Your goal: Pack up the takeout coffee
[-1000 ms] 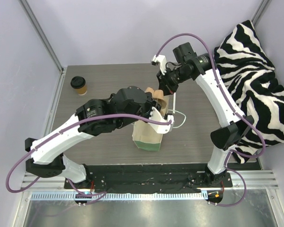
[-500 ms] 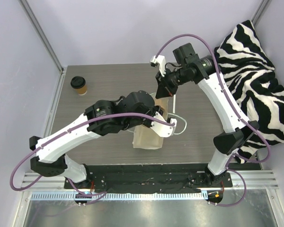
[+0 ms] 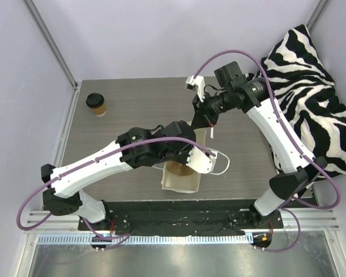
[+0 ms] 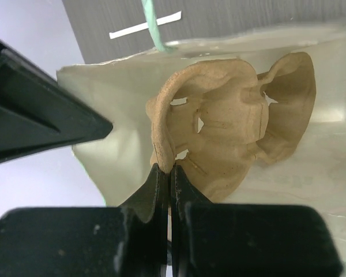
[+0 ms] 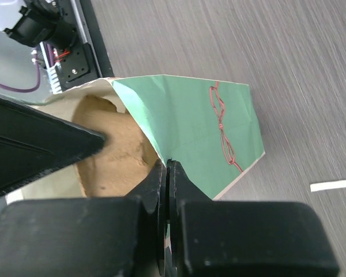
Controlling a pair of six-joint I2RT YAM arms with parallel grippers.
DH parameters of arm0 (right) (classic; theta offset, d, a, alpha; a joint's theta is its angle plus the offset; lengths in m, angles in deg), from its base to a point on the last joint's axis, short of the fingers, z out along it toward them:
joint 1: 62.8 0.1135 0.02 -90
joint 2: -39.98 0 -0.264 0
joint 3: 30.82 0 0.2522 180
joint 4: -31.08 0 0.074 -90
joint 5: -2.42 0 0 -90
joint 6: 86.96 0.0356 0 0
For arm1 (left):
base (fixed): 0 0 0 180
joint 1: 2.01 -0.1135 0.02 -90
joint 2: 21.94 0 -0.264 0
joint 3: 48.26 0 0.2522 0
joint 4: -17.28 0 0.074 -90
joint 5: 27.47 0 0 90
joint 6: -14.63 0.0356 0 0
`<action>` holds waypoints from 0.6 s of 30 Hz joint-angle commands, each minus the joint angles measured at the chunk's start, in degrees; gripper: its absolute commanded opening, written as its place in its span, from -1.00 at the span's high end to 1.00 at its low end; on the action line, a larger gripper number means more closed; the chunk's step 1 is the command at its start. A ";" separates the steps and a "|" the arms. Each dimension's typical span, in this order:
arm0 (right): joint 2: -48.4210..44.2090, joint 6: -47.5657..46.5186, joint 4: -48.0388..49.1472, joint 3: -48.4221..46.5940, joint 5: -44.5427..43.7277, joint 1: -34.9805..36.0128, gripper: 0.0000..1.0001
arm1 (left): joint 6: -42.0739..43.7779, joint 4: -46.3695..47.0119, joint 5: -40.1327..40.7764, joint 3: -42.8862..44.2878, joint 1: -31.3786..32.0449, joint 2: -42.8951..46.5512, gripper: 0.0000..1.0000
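The takeout coffee point(image 3: 96, 104), a tan cup with a black lid, stands alone at the table's far left, apart from both arms. The mint-green paper bag point(image 3: 181, 182) lies open near the front middle. My left gripper point(image 4: 170, 168) is shut on the rim of the brown pulp carrier point(image 4: 230, 133), which sits inside the bag point(image 4: 115, 109). My right gripper point(image 5: 166, 164) is shut on the bag's upper edge point(image 5: 202, 124) and holds the mouth open. From that side the carrier point(image 5: 112, 156) shows inside the opening. From above, the left gripper point(image 3: 190, 164) covers much of the bag's mouth.
A zebra-striped cloth point(image 3: 311, 86) is piled at the right edge of the table. The bag's white string handle point(image 3: 222, 163) loops out to the right. A white tape strip point(image 5: 333, 185) lies on the dark wood table point(image 3: 132, 109). Grey walls enclose the back and sides.
The left gripper has moved toward the near edge, pushing the carrier deeper into the bag. The bag has shifted and stands open, and the right gripper followed slightly nearer.
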 commanded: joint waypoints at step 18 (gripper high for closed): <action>-0.80 0.86 3.30 2.93 8.17 1.90 0.98 | -8.60 -1.39 -11.16 -2.24 -9.15 -3.21 1.00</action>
